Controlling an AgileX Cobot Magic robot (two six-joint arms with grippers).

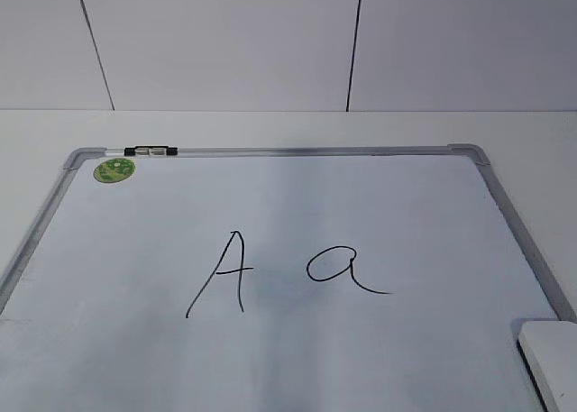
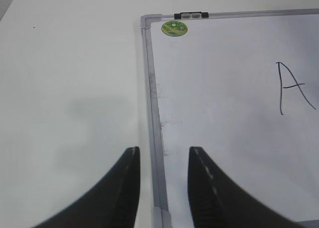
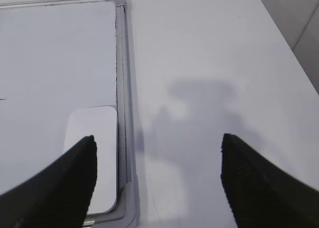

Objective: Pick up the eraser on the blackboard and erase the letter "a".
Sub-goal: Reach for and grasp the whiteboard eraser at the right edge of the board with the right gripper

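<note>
The blackboard (image 1: 505, 200) is a white board with a grey frame, lying flat on the table. A small cursive "a" (image 1: 341, 270) is drawn right of a tall capital "A" (image 1: 223, 272). The white eraser (image 1: 552, 362) lies on the board's near right corner; it also shows in the right wrist view (image 3: 94, 153), partly behind a finger. My right gripper (image 3: 157, 150) is open wide, above the board's right frame, just right of the eraser. My left gripper (image 2: 163, 160) is open and empty, high above the board's left frame (image 2: 152, 108). Neither gripper shows in the exterior view.
A round green sticker (image 1: 114, 169) sits at the board's far left corner, next to a black clip (image 1: 151, 150) on the top frame. White table (image 3: 214, 63) surrounds the board. A white wall (image 1: 225, 42) stands behind.
</note>
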